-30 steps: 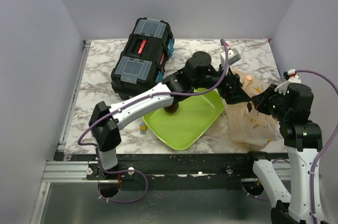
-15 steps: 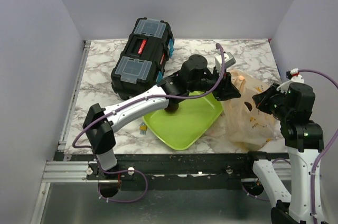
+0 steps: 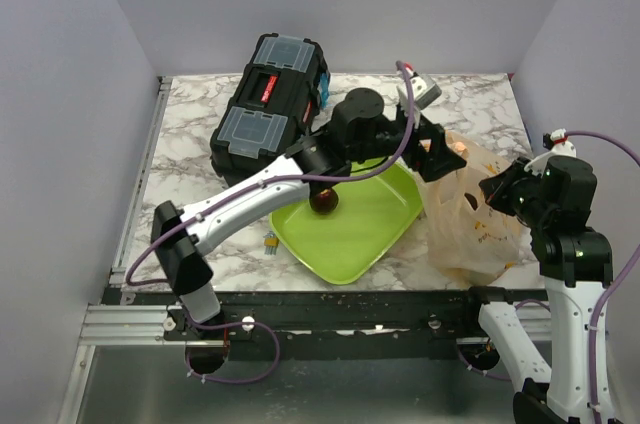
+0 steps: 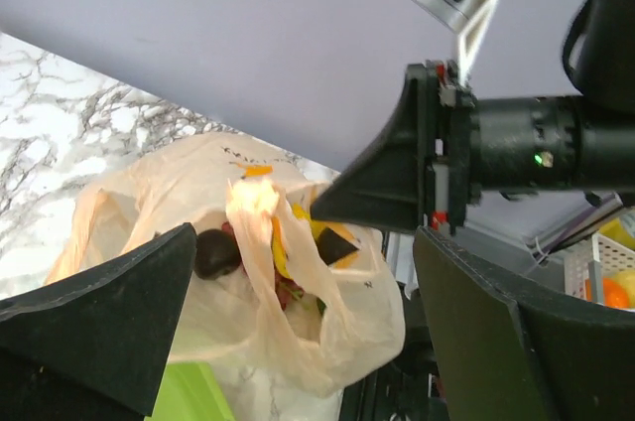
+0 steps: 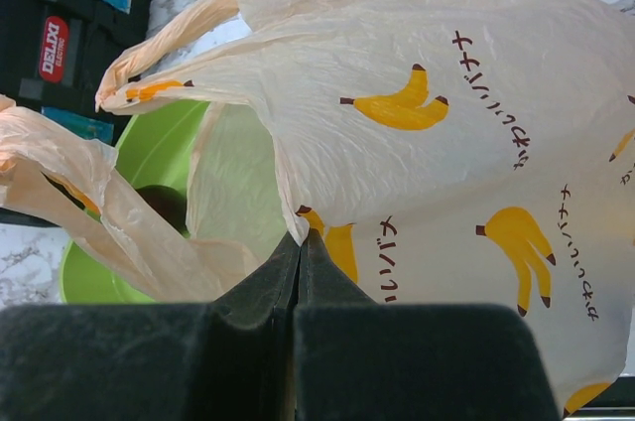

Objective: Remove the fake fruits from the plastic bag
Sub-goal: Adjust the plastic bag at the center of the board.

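Our left pincer (image 4: 303, 242) is spread wide and empty, facing the mouth of the thin peach-orange plastic bag (image 4: 347, 332), where we spot a glossy maroon plastic fruit (image 4: 213, 252); our right pincer (image 5: 298, 247) is clenched on the bag.

Pale lavender walls (image 3: 350, 4) on three sides, grey-veined white marble tabletop (image 3: 185, 139), metal rail (image 3: 125, 322) along near edge

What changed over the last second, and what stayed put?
The left gripper shifted slightly toward the far wall and left, and is open, empty, facing the plastic bag. The right gripper stayed shut on the plastic bag; the maroon fruit, green tray and toolbox kept their places.
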Available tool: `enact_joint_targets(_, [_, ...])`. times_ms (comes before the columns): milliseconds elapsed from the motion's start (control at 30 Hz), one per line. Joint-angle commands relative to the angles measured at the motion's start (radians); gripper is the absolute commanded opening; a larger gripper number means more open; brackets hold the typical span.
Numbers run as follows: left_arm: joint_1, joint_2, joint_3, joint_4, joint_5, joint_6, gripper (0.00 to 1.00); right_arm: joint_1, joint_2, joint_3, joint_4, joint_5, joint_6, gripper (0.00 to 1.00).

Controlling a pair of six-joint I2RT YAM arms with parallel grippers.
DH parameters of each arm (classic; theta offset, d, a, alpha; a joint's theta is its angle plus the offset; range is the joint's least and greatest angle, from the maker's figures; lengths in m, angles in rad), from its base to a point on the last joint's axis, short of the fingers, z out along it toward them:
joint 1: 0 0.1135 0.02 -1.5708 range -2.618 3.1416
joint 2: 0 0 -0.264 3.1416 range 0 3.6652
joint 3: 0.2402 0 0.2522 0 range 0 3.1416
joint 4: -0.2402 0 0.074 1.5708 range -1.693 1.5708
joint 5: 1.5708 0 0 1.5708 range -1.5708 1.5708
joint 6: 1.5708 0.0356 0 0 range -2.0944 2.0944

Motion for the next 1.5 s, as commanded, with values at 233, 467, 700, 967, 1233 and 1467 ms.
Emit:
enact_joint_targets(233, [0.000,0.236,0.311,-0.204,0.063,0.009,0.77,0.001,0.004,0.049,0.005,0.010,0.010,0.01])
enact_joint_targets(467, [-0.005,0.119,0.160,-0.163,0.119,0.005,0.19,0.002,0.005,0.034,0.024,0.011,0.020,0.01])
enact_joint_targets(700, [-0.082,-0.103,-0.163,0.003,0.058,0.048,0.00,0.000,-0.001,0.016,0.066,0.062,0.082,0.01])
enact_joint_targets(967, [-0.277,-0.238,-0.526,0.195,-0.171,0.254,0.00,0.002,-0.066,-0.037,0.046,0.081,0.210,0.01])
enact_joint_targets(1233, [-0.381,-0.013,-0.493,0.203,-0.143,0.223,0.00,0.001,-0.199,-0.120,0.050,0.085,0.260,0.01])
enact_joint_targets(1467, [-0.372,-0.025,-0.434,0.115,-0.168,0.216,0.30,0.001,-0.174,-0.121,0.042,0.070,0.211,0.01])
